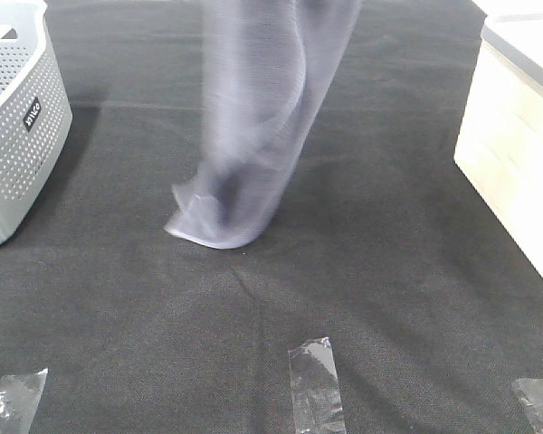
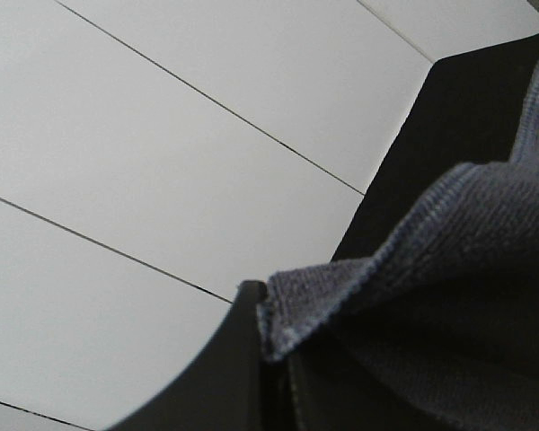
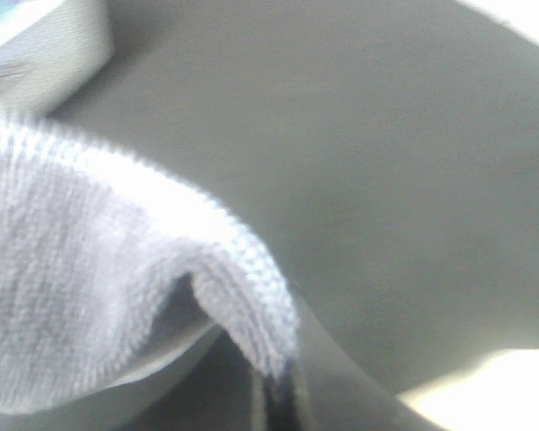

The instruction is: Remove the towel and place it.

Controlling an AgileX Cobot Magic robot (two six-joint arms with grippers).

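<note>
done: towel hangs raised, low end near black cloth mid-frame | jaws: left gripper and right gripper both pinch its hem | to do: placing

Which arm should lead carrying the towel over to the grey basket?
Probably left: the basket stands on its side of the table. The left gripper and right gripper both pinch the hanging towel.

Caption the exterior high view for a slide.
Blurred towel hangs from above, lower end reaching the black table, grey basket at left.
</note>
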